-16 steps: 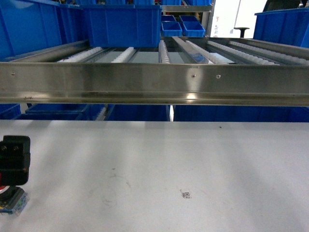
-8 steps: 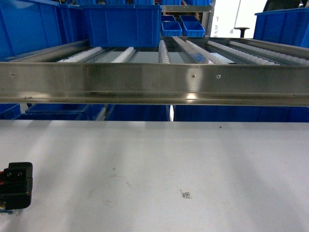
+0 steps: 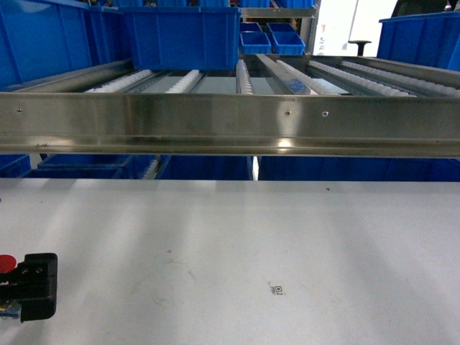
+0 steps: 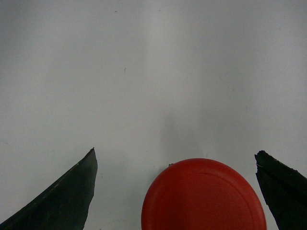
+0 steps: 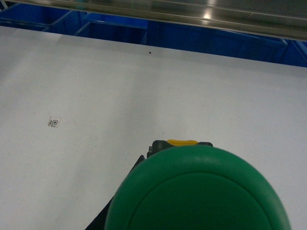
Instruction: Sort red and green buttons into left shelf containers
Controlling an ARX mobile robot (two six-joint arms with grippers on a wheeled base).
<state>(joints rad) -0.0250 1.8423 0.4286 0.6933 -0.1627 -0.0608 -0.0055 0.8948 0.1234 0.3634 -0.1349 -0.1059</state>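
Note:
The red button stands on the white table, its domed cap up. My left gripper is open, with one dark finger on each side of the cap and neither touching it. The head view shows that gripper at the bottom left, with the red cap beside it. The green button fills the bottom of the right wrist view. My right gripper is shut on it, mostly hidden under the cap. Two large blue containers stand on the shelf at upper left.
A steel shelf rail crosses in front of roller tracks. Smaller blue bins sit further back, another blue bin at the right. More blue bins lie under the shelf. A small printed marker is on the table.
In the head view my left gripper has moved down and slightly right, coming down around the red button. The red cap now shows at its left side.

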